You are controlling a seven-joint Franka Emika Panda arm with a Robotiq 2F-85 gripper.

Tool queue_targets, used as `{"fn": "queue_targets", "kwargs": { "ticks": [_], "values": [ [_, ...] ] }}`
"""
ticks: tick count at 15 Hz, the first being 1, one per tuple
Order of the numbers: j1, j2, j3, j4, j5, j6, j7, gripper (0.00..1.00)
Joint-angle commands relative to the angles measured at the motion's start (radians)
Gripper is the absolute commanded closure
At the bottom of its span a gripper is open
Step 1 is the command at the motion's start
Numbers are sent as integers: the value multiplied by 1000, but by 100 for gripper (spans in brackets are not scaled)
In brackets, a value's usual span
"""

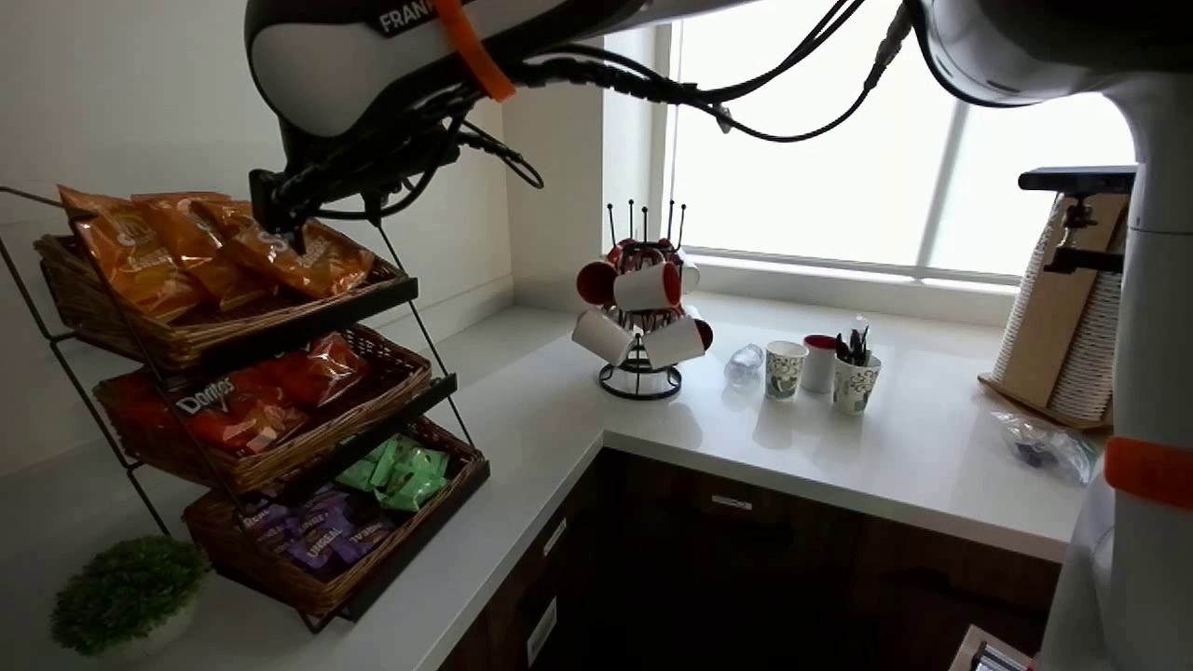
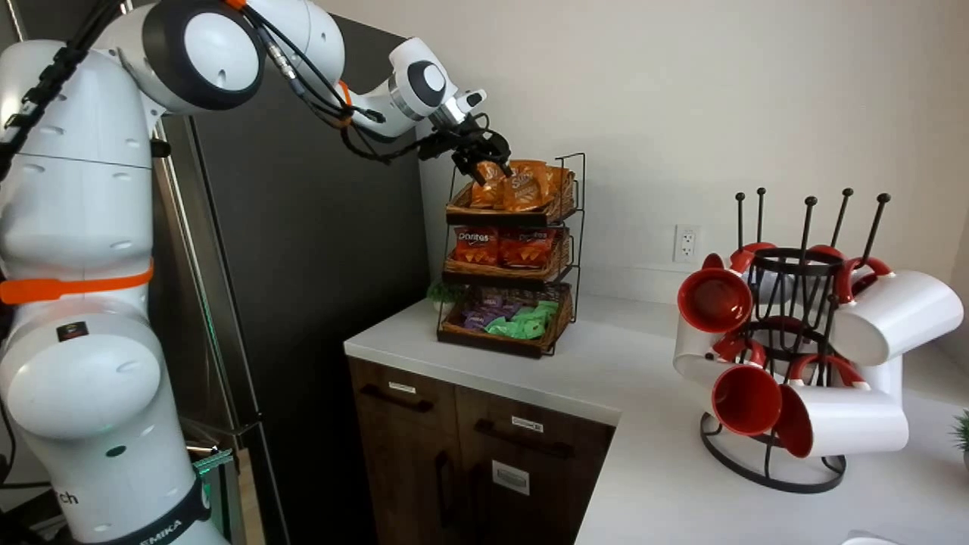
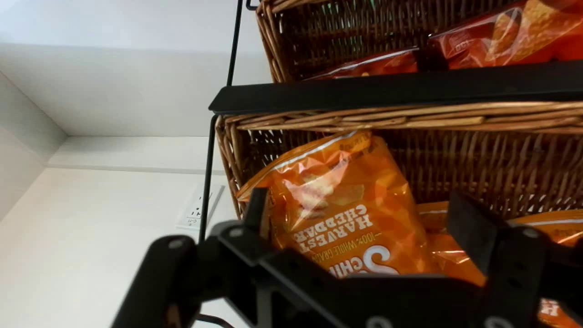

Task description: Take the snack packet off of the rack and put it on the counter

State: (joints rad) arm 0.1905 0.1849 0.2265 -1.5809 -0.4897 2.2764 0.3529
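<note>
The rack (image 1: 349,321) stands on the white counter (image 1: 522,401); the rack (image 2: 496,219) and counter (image 2: 636,363) show in both exterior views. Several orange snack packets lean in its top basket. The snack packet (image 3: 341,196) nearest the basket's end lies face up in the wrist view; it is also the packet (image 1: 312,261) and packet (image 2: 528,189) in the exterior views. My gripper (image 3: 362,202) is open and empty, its fingers on either side of this packet, the left one at its edge. Contact cannot be told. The gripper (image 1: 284,233) (image 2: 495,175) is above the top basket.
Red packets (image 2: 526,246) sit in the middle basket, green (image 2: 526,322) and purple (image 1: 326,531) ones in the bottom. A mug tree (image 1: 641,363) and paper cups (image 1: 786,373) stand on the counter. A plant (image 1: 130,596) and a dark fridge (image 2: 318,227) are beside the rack.
</note>
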Motion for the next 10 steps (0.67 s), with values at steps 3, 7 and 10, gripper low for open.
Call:
{"fn": "queue_targets", "kwargs": {
  "ticks": [3, 7, 10],
  "values": [
    [34, 0, -37, 10, 10, -3, -6, 0],
    [39, 8, -37, 10, 7, 17, -16, 0],
    [57, 30, -39, 12, 7, 72, -52, 0]
  ]
}}
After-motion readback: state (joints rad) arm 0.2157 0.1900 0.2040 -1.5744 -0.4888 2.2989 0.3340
